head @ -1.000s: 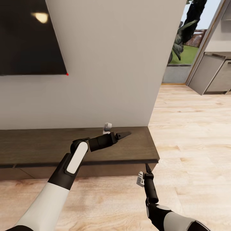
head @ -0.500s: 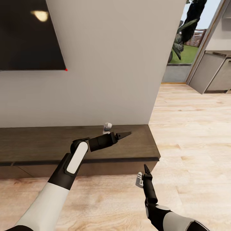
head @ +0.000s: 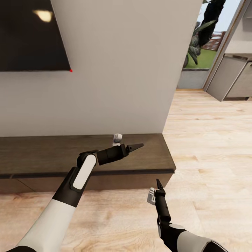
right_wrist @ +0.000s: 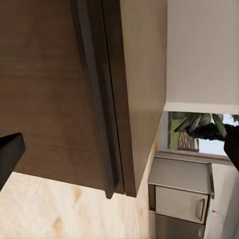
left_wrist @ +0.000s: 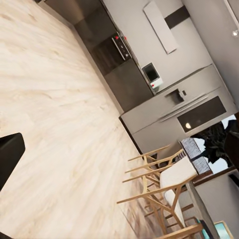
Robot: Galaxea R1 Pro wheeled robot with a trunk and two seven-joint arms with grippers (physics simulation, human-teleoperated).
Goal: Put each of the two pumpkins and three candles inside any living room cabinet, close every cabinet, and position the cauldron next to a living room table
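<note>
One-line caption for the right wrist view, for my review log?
Right wrist camera faces the dark-brown cabinet's closed end corner above pale wood floor, a grey kitchen unit beyond.

cabinet (head: 42, 155): dark-brown wood, matt, fine straight grain on top; drawer fronts under it same finish, smooth.
floor (head: 210, 140): pale wood planks, strong grain, low sheen.
wall (head: 119, 70): above the cabinet, flat off-white, matt, no texture.
TV screen (head: 31, 35): black, glossy, catches a lamp reflection.
left arm shell (head: 45, 224): white smooth plastic look, slight sheen; black matt joints.
left gripper (head: 134, 146): black, matt, hard plastic look.
right gripper (head: 158, 183): same black matt finish.
chairs (left_wrist: 159, 184): beyond the left gripper; light bare-wood frames, pale cloth-like seat.
kitchen units (left_wrist: 174, 107): grey panels, smooth, satin.
</note>
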